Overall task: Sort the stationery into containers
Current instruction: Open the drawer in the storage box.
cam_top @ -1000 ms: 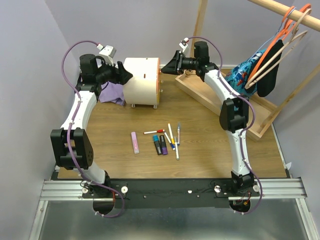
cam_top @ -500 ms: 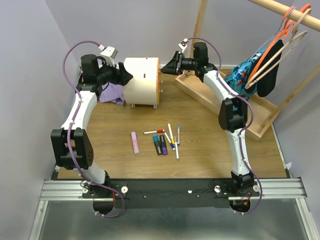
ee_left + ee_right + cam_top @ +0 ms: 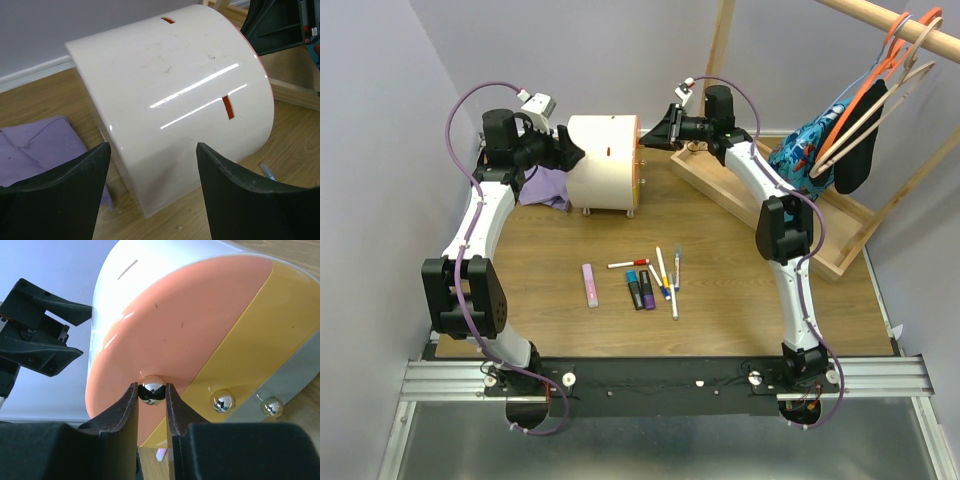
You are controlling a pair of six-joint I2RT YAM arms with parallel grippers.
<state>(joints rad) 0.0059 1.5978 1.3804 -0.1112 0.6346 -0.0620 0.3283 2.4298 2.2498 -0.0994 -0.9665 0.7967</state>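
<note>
Nearest me, the stationery lies loose mid-table: pink bar, two stubby markers side by side, and thin white pens fanned out just beside them. Nothing is sorted yet.

I judge all of these light. The pens are round and likely to roll, so I'd pinch them across the mid-barrel. The bar lies flat and low, so I'd take it by its long edges.

Farther back is the cream chest, lying across my view with its drawer fronts facing right. It looks like glossy, stiff plastic on short feet. It is probably light enough to skid if a drawer is tugged.

The left gripper is spread wide, with its fingers on either side of the chest's back end. I see no contact. It is well placed to brace the chest. The purple cloth lies just beside it.

At the front, the right gripper pinches the knob of the orange drawer, the top one. The pads are against both sides of the knob and I see no gap. The knob is a small, polished ball, so I judge it slippery. The hold should sit behind its widest part, with a straight pull.

The yellow drawer below is shut.
</note>
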